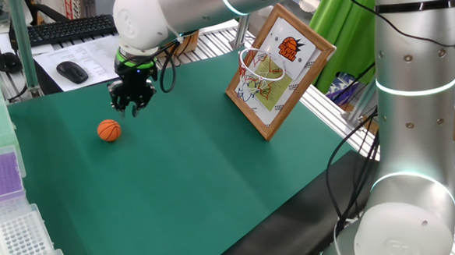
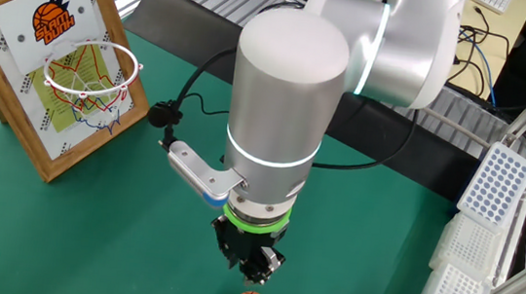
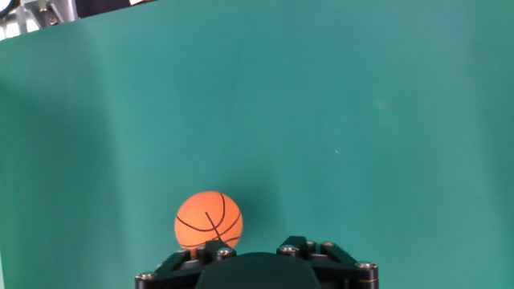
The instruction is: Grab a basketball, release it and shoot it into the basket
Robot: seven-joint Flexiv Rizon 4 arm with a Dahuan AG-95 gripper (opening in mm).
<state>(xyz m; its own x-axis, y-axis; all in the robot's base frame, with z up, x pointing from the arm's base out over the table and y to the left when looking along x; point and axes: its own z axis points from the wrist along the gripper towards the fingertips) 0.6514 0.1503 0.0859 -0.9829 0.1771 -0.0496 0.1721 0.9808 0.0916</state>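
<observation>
While resting on the mat, the basketball [image 1: 109, 130] lies just beside the fingers [image 1: 133, 106], untouched.

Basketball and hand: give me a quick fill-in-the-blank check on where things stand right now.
1. The basketball lies on the ____ mat.
2. The hand holds ____.
3. The basket hangs on a backboard with a ____ frame.
4. The net inside the basket holds no ____.

Missing words: green; nothing; wooden; ball

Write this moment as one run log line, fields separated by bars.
phase: approach | gripper: above mat, empty | basketball: on mat, ungrasped | basket: empty
</observation>
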